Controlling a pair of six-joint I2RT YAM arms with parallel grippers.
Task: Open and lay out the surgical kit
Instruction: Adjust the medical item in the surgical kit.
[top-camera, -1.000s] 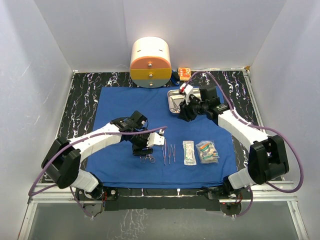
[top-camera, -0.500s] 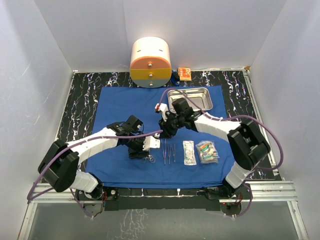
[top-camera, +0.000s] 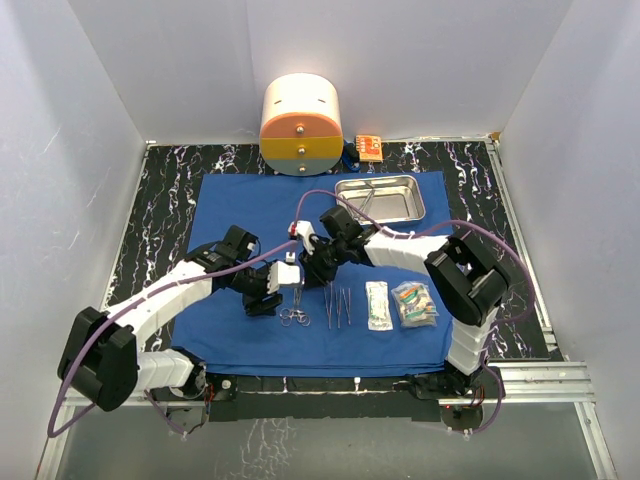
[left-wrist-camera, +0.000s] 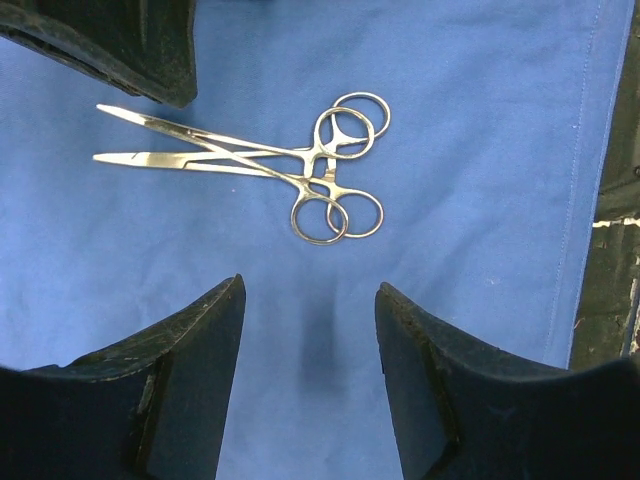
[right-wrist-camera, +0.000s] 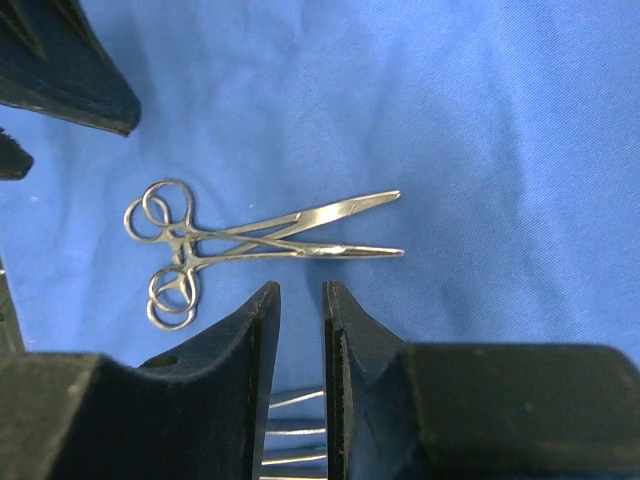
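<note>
Top external shows my two hands crowding the crossed forceps (top-camera: 294, 316): left hand (top-camera: 272, 297) apart, right hand (top-camera: 304, 268) nearly together, empty, so they may collide

Around me stand plain white walls (top-camera: 90, 110) on three sides. Under me lies a black marbled table (top-camera: 160, 200), with a metal rail (top-camera: 540, 375) along its near edge.
</note>
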